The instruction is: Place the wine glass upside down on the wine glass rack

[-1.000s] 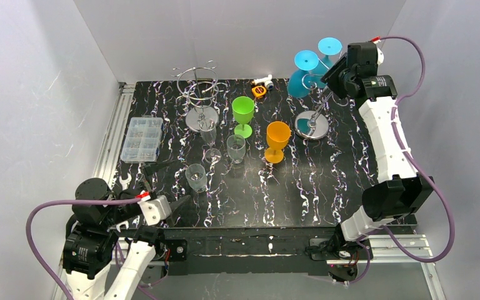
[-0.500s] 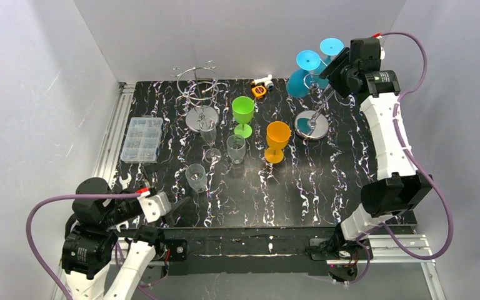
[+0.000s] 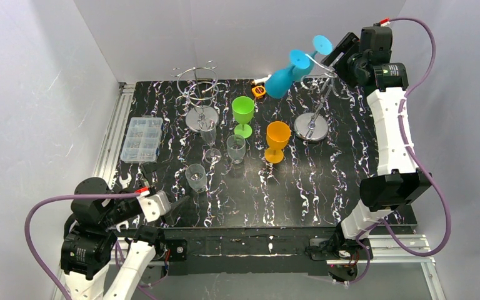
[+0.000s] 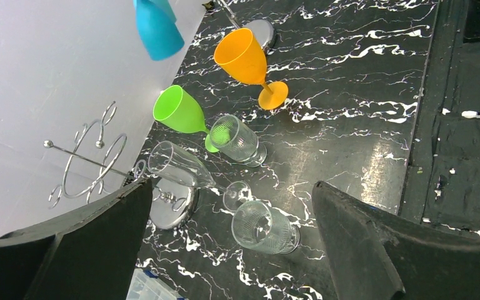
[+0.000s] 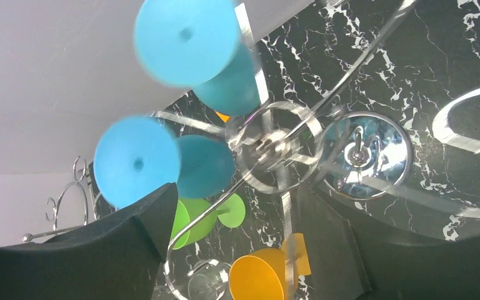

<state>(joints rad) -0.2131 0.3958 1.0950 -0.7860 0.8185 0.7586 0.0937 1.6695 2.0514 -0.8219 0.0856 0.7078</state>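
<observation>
Two blue wine glasses (image 3: 280,79) hang upside down on the right wine glass rack (image 3: 311,126), swung out to the left, feet up. The right wrist view shows their feet (image 5: 136,161) and bowls beside the rack's hub (image 5: 278,147), blurred. My right gripper (image 3: 344,47) is high at the back right, just right of the rack's top. It is open (image 5: 237,250), with only a wire arm of the rack crossing between its fingers. My left gripper (image 3: 178,203) hovers open at the front left, above a clear tumbler (image 4: 265,226).
A second, bare wire rack (image 3: 198,94) stands at the back left. Between the racks are a green glass (image 3: 243,112), an orange glass (image 3: 277,140), a clear stemmed glass (image 3: 210,140) and two clear tumblers (image 3: 235,149). A plastic parts box (image 3: 142,139) lies at the left edge.
My right gripper has opened and lifted up and to the right, away from the blue glasses. The two blue glasses have swung left on the rack. The left arm has barely moved.
</observation>
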